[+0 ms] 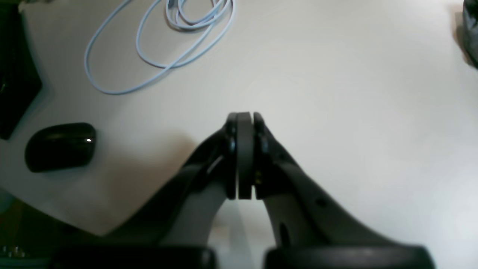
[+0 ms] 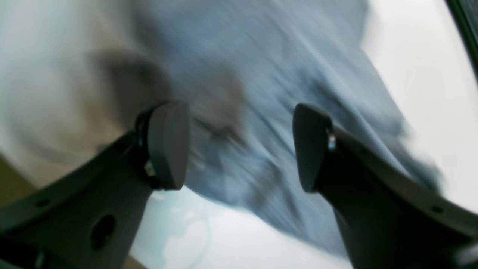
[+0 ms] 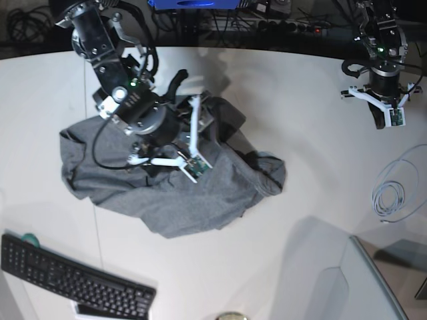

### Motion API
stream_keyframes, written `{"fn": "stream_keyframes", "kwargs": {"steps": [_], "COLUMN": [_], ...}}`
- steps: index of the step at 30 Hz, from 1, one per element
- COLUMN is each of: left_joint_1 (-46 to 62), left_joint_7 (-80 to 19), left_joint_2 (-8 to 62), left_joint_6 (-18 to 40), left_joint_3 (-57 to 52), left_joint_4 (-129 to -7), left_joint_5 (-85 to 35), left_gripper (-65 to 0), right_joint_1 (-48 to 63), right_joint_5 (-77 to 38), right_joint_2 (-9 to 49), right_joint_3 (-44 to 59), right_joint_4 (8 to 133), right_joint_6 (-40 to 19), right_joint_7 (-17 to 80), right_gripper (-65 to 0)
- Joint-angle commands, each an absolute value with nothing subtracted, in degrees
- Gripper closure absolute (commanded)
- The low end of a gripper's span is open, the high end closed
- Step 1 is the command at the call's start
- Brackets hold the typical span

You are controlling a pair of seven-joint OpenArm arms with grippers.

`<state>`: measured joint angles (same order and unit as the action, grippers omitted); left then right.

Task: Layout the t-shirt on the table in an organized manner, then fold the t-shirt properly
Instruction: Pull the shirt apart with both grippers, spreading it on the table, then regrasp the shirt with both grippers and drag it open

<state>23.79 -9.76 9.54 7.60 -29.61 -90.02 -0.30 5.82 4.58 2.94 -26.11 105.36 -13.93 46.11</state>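
Note:
The grey t-shirt (image 3: 200, 200) lies crumpled in a heap on the white table (image 3: 313, 167), left of centre in the base view. My right arm (image 3: 137, 107) reaches over its upper part. In the right wrist view my right gripper (image 2: 239, 145) is open. Its two dark fingers (image 2: 168, 145) stand wide apart above the blurred grey cloth (image 2: 261, 74), holding nothing. My left gripper (image 1: 244, 116) is shut and empty over bare table, far from the shirt. Only a dark sliver of the t-shirt (image 1: 471, 33) shows at that view's right edge.
A coiled light-blue cable (image 1: 164, 41) lies on the table near my left arm (image 3: 387, 87). Beside it sit a black rounded object (image 1: 59, 146) and a dark shape (image 1: 15, 74). A black keyboard (image 3: 73, 280) sits at the front left. The table's curved edge runs across the back.

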Motion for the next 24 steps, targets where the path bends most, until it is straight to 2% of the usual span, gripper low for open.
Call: {"fn": "stream_keyframes", "kwargs": {"steps": [1, 5, 13, 17, 19, 22, 23, 24], "left_joint_1": [23.69, 23.87, 23.87, 23.87, 23.87, 23.87, 23.78, 23.78], "left_joint_7": [-8.31, -8.31, -8.31, -8.31, -8.31, -8.4, -8.48, -8.48], "left_joint_2": [10.15, 10.24, 10.15, 10.15, 10.15, 10.15, 10.15, 10.15], "left_joint_6": [7.25, 7.34, 7.34, 7.34, 7.34, 7.34, 7.34, 7.34], "left_joint_3": [-31.08, -32.66, -34.42, -34.51, -34.51, -34.24, -34.07, -34.07], "left_joint_4": [-90.77, -90.77, -90.95, -91.12, -91.12, -90.77, -90.77, -90.77], "left_joint_5": [-0.4, 0.22, -0.22, -0.31, -0.31, -0.22, 0.13, 0.22], "left_gripper": [0.0, -0.8, -1.0, -1.8, -2.0, -2.1, -2.1, -2.1], "right_joint_1": [4.09, 0.66, -0.75, -2.24, -2.77, -3.12, -3.03, -2.51], "right_joint_5": [5.58, 5.58, 5.58, 5.58, 5.58, 5.58, 5.58, 5.58], "right_joint_2": [3.3, 1.54, -4.88, -5.93, -5.76, -5.23, -4.35, -3.12], "right_joint_3": [-27.65, -34.07, -35.3, -35.3, -35.21, -35.03, -34.95, -34.95], "right_joint_4": [104.4, 98.24, 90.51, 84.97, 82.95, 82.68, 83.82, 85.58], "right_joint_6": [-10.77, -5.76, -5.67, -5.67, -5.67, -5.67, -5.67, -5.67], "right_joint_7": [45.76, 45.67, 44.97, 41.63, 40.84, 40.92, 41.1, 41.36], "right_gripper": [-40.4, -40.4, -40.4, -38.7, -30.0, -4.2, 0.0, 0.0]}}
